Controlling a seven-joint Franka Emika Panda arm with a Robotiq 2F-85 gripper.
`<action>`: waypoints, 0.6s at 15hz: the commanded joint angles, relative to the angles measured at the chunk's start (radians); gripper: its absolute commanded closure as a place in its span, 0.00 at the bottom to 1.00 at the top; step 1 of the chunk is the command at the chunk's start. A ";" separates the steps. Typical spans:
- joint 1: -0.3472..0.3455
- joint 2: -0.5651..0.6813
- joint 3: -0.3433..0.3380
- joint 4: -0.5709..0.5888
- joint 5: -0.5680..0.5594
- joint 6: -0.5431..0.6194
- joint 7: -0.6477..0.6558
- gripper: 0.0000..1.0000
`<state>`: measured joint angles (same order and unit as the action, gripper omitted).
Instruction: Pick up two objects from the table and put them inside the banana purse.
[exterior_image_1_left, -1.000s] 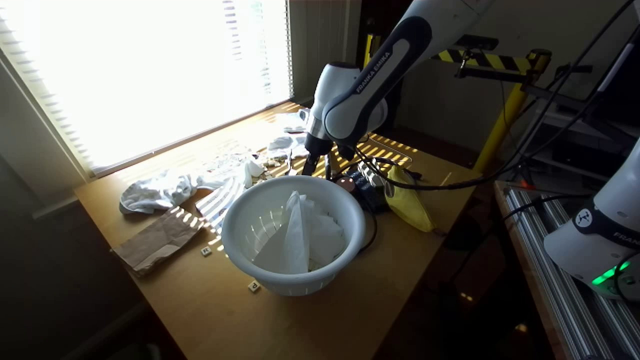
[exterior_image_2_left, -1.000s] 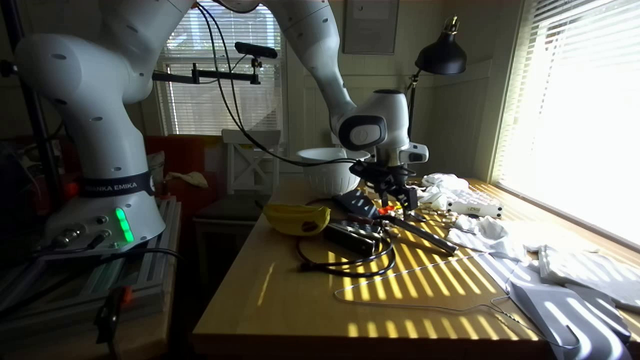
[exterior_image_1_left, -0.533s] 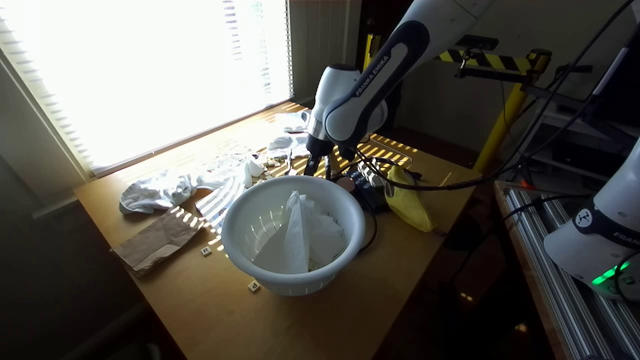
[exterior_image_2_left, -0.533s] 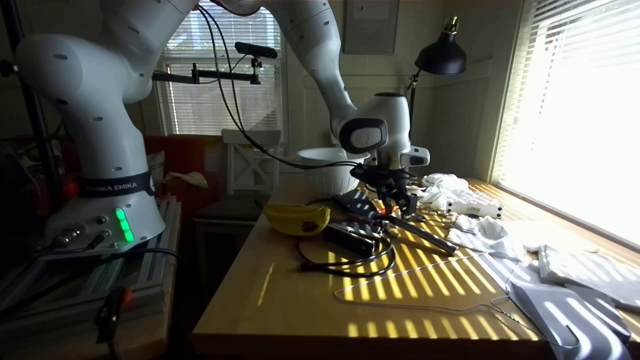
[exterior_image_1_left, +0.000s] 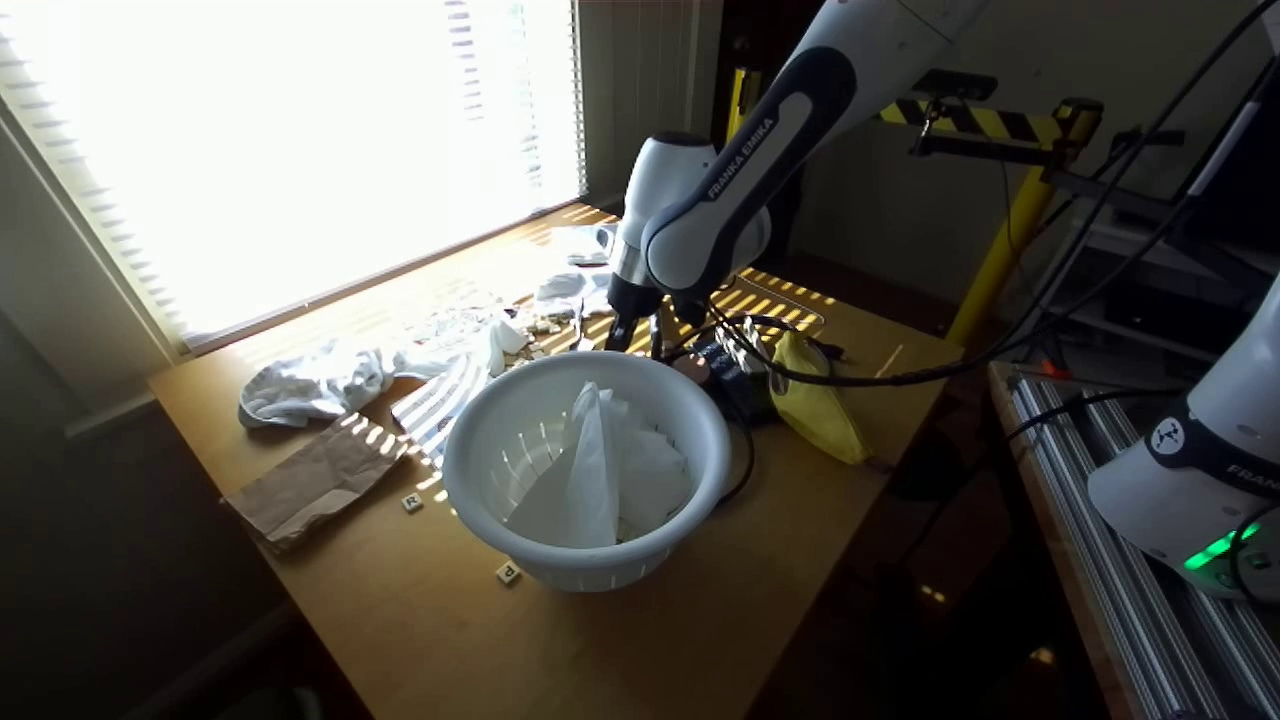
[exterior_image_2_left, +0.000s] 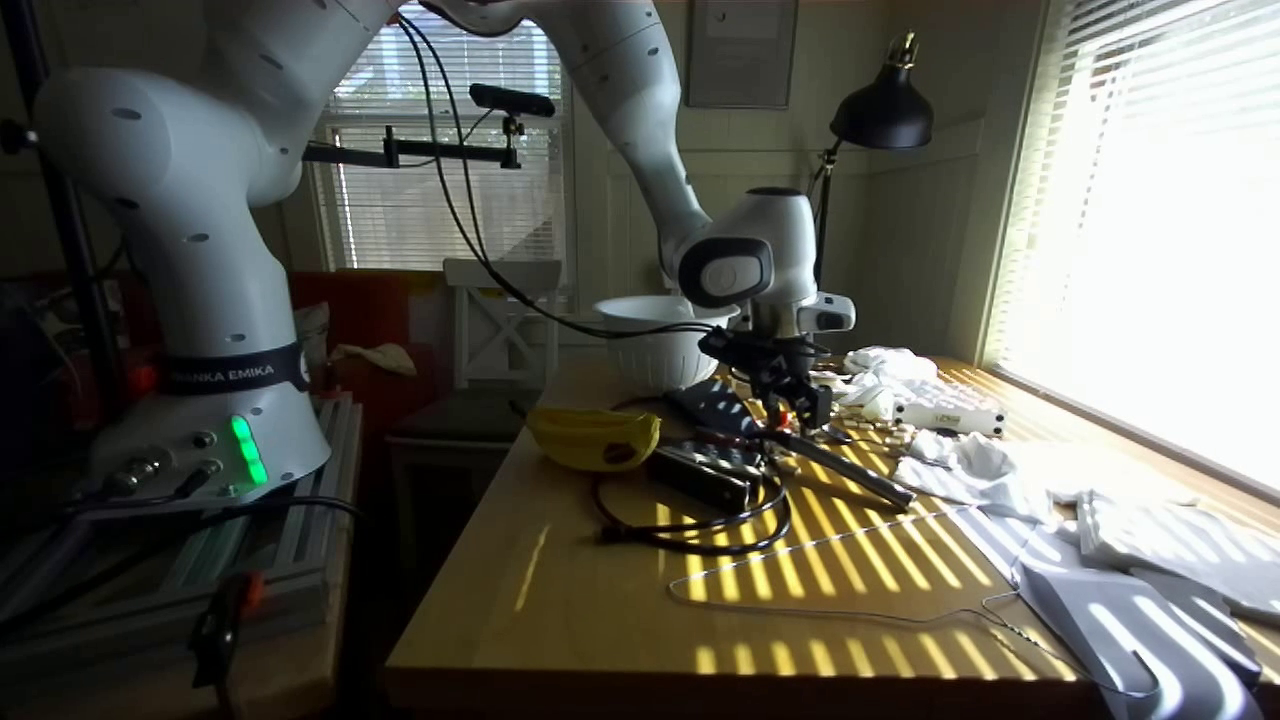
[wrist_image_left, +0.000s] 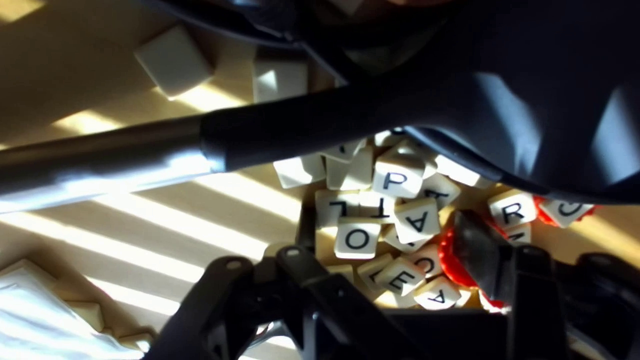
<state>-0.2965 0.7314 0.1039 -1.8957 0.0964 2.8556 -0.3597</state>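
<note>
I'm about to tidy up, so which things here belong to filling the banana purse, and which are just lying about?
For the job:
soft yellow banana-shaped purse
light-brown wooden table
black end effector
possibly the small square cream letter tiles below it

Lying about, apparently:
round pale slotted bowl
crumpled white cloth
flat brown paper bag

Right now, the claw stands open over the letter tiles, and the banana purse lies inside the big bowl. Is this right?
Not quite: the banana purse lies outside the big bowl, on the table, as both exterior views show. The claw does stand open over the letter tiles.
</note>
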 joint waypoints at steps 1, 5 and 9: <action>0.046 0.037 -0.039 0.038 -0.044 -0.021 0.044 0.47; 0.066 0.039 -0.068 0.052 -0.056 -0.030 0.064 0.82; 0.086 0.039 -0.095 0.065 -0.060 -0.054 0.092 0.94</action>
<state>-0.2361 0.7316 0.0354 -1.8705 0.0716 2.8361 -0.3219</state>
